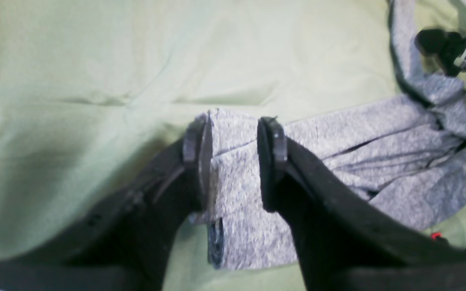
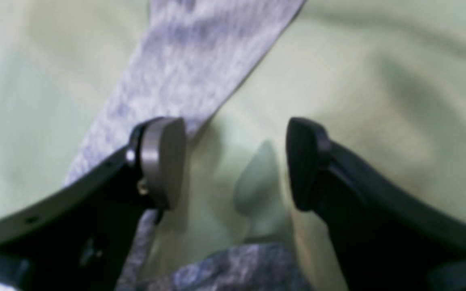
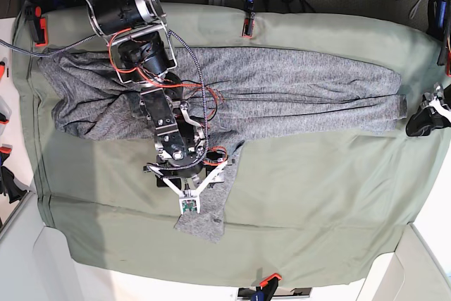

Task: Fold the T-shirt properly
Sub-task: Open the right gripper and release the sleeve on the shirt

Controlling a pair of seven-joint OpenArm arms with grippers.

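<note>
A sage-green cloth (image 3: 317, 195) covered the table, and across its far half the grey T-shirt (image 3: 282, 96) lay stretched in a long, wrinkled band, one sleeve (image 3: 204, 220) trailing toward the near edge. At the shirt's end, by the base view's right edge, the left gripper (image 1: 233, 161) stood with its jaws on either side of a fold of the fabric, not yet clamped on it. The right gripper (image 2: 237, 161) hung over the trailing sleeve with jaws spread wide and only green cloth between them, though that wrist view was blurred.
</note>
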